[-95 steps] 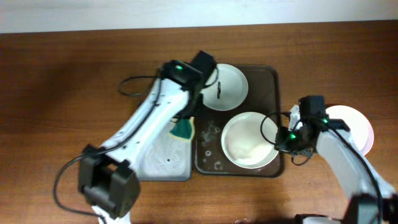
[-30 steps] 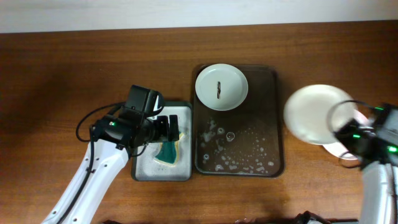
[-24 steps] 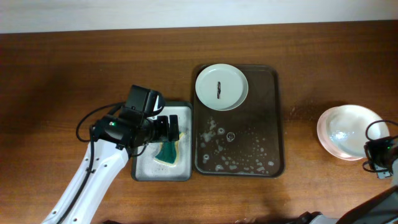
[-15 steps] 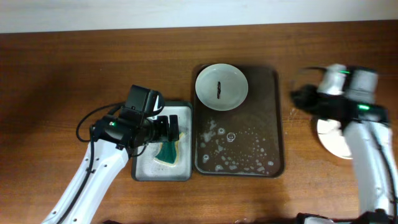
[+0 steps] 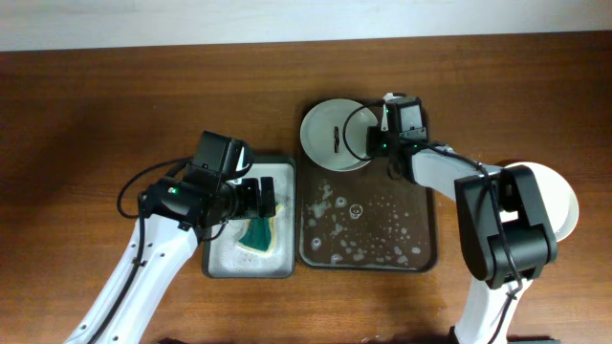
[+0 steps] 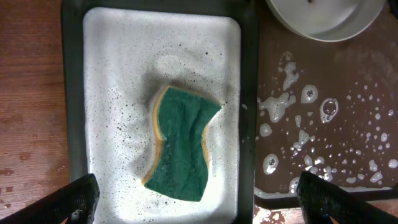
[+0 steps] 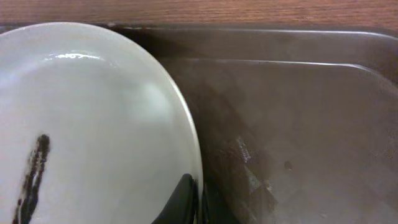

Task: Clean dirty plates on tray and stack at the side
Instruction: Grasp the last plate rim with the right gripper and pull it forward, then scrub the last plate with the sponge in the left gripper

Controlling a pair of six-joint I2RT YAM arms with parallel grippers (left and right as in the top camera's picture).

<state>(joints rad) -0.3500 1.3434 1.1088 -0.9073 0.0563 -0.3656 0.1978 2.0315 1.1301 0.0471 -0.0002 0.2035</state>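
Observation:
A white dirty plate [image 5: 330, 132] with a dark streak [image 7: 34, 174] sits at the back of the brown tray [image 5: 416, 205]. My right gripper [image 5: 374, 143] is shut on the plate's right rim, and the wrist view shows the fingers [image 7: 186, 198] pinching that edge. Cleaned plates [image 5: 559, 196] are stacked on the table at the right, partly behind the right arm. Over the grey foamy tray [image 5: 220, 263] my left gripper [image 5: 260, 199] hangs wide open above the green sponge [image 6: 183, 149], its fingers [image 6: 78, 199] apart and touching nothing.
Soap foam and water drops [image 5: 359, 225] cover the brown tray's floor. The left arm [image 5: 143, 277] runs from the front left; the right arm's links [image 5: 497, 229] cross the table between the brown tray and the stacked plates.
The right arm set a plate on the right-side stack, swung left across the tray and shut on the dirty plate's rim. The left arm and sponge have moved, and the left gripper has opened wide.

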